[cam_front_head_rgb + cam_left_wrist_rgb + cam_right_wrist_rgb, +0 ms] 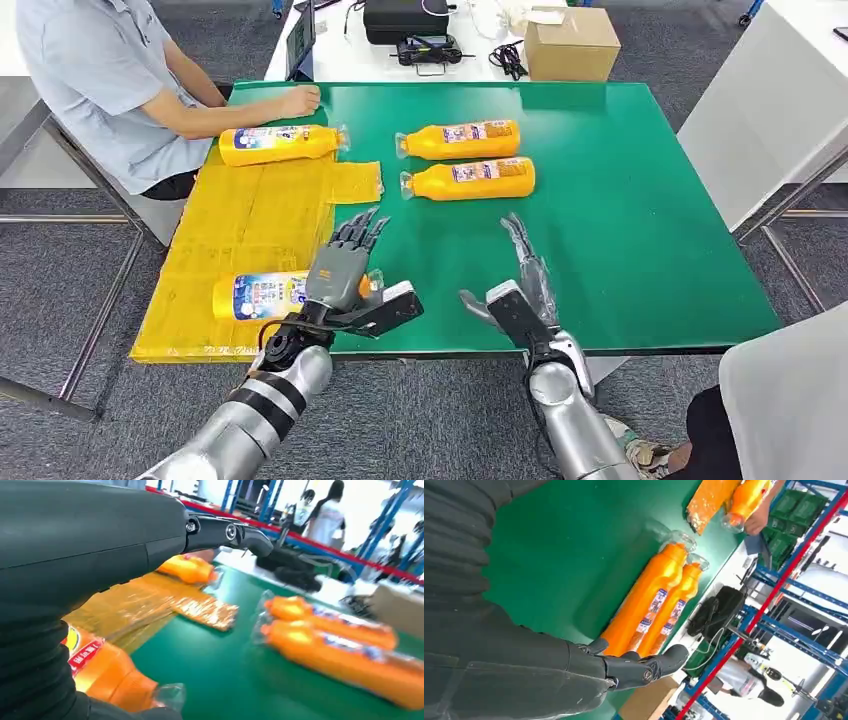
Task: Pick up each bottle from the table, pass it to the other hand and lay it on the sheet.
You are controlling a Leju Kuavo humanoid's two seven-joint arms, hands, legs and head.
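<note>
The left hand (345,265) hovered over the right edge of the sheet (240,230), its fingers (358,232) spread and stretched forward, holding nothing. Beneath and beside it a bottle (262,295) lay on its side on the sheet, partly covered by the hand in the head view; the left wrist view showed the orange body of that bottle (110,677) under the wrist, though whether the hand touched it could not be told. The right hand (522,280) hung over the bare green tabletop (640,220) near the front edge, fingers (520,238) apart and pointing away from the robot, likewise empty. Beyond both hands, two more bottles lay side by side on the green surface, the nearer bottle (470,179) almost touching the farther bottle (462,139), both with their clear caps toward the sheet. A fourth bottle (280,144) lay at the far end of the sheet, and a person's hand (298,100) rested on the tabletop just behind it. A small yellow flap (356,182) stuck out from the sheet toward the two bottles. Past the tabletop stood a white table with a cardboard box (570,42) and a black device (405,18) on it.
</note>
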